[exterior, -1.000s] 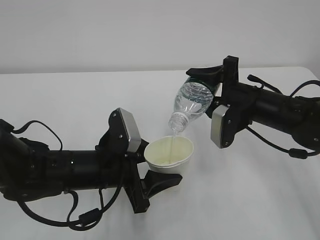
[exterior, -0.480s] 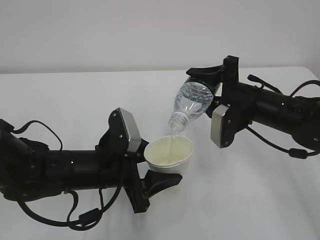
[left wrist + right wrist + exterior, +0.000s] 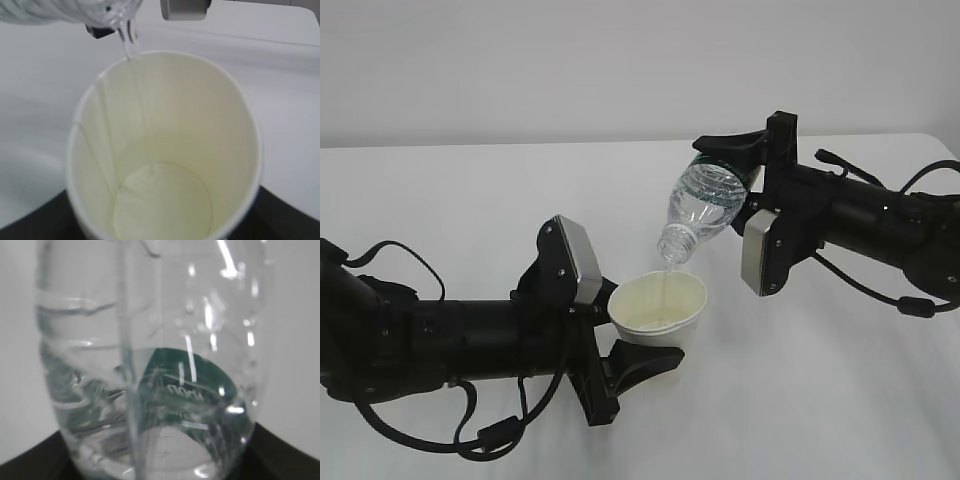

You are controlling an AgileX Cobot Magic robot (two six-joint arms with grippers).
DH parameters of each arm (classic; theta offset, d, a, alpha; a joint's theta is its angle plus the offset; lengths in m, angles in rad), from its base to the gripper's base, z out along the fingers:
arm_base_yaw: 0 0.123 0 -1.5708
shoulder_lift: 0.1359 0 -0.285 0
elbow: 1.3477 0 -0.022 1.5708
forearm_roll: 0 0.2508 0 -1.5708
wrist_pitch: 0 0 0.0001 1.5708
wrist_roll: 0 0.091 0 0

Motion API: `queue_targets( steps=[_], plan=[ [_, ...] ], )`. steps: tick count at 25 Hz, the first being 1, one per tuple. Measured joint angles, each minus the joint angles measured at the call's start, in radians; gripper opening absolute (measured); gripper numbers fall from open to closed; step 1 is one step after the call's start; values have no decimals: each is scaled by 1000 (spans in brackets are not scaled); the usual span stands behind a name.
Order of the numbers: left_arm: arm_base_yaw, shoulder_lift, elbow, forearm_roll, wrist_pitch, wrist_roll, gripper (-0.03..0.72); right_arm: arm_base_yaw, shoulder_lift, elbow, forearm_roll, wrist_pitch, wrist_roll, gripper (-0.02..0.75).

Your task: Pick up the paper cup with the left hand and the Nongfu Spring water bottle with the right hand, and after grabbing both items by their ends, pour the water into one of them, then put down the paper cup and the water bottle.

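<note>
Left hand (image 3: 630, 335) clamped round the base of the paper cup (image 3: 658, 306), held tilted above the table (image 3: 840, 400); right hand (image 3: 745, 170) gripping the bottom end of the water bottle (image 3: 703, 207), tipped neck-down just above the cup rim. Thin stream of water (image 3: 131, 47) falling inside: pouring step under way. Next, probably: righting the bottle, then lowering both onto the table

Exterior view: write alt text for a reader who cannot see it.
A tilted clear water bottle, held by the right hand, pours a thin stream of water into a white paper cup held just below by the left hand. Both black arms reach in over a white table.
</note>
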Motion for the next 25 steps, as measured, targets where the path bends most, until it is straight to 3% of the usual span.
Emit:
queue_targets(
  steps=[25],
  plan=[
    [0, 0, 0, -18, 0, 0, 456, 0, 0, 0, 4, 0, -13, 466]
  ],
)
